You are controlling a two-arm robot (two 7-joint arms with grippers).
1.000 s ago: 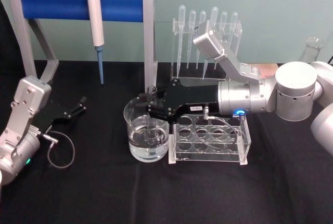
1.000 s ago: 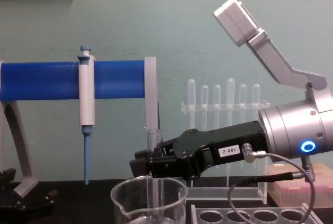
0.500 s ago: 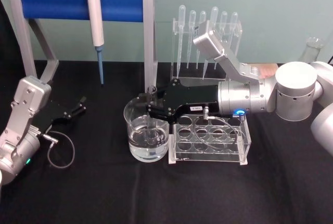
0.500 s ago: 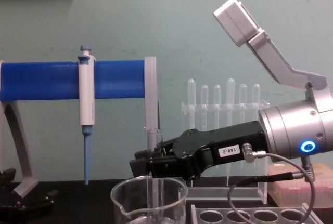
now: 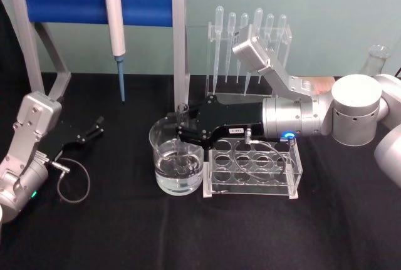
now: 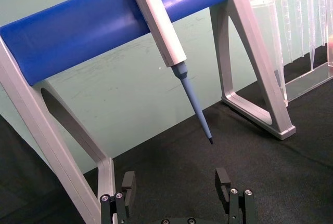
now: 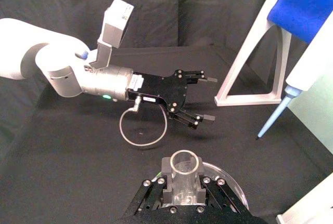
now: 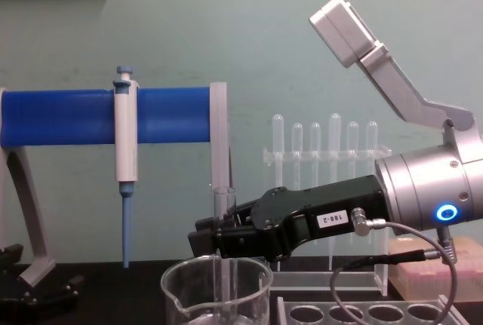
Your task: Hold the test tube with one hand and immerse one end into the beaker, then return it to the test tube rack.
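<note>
Jaws of my right gripper [image 5: 180, 126] are closed on the test tube [image 8: 223, 203], pinching it just under its flared rim. I hold the tube upright, and my black fingers reach in from the right, level just over the beaker's rim. The tube's rim stands clear above my fingers, and its lower part hangs down inside the beaker [image 5: 158, 148]. The beaker sits on the black table [image 5: 125, 232], touching or nearly touching the rack's left end, and holds clear liquid. I cannot tell whether the tube's rounded end reaches the liquid. In my right wrist view the tube's open mouth shows between my fingers, with the beaker's rim behind it.

My left gripper [image 5: 97, 126] rests low on the table, well apart from the beaker on the left, its fingers spread and holding nothing. Ahead of it stands the blue-barred stand [image 5: 62, 2] with the white-and-blue pipettor [image 5: 114, 29] hanging from the bar. Behind the rack, a clear holder carries a row of plastic pipettes [image 5: 250, 22].
</note>
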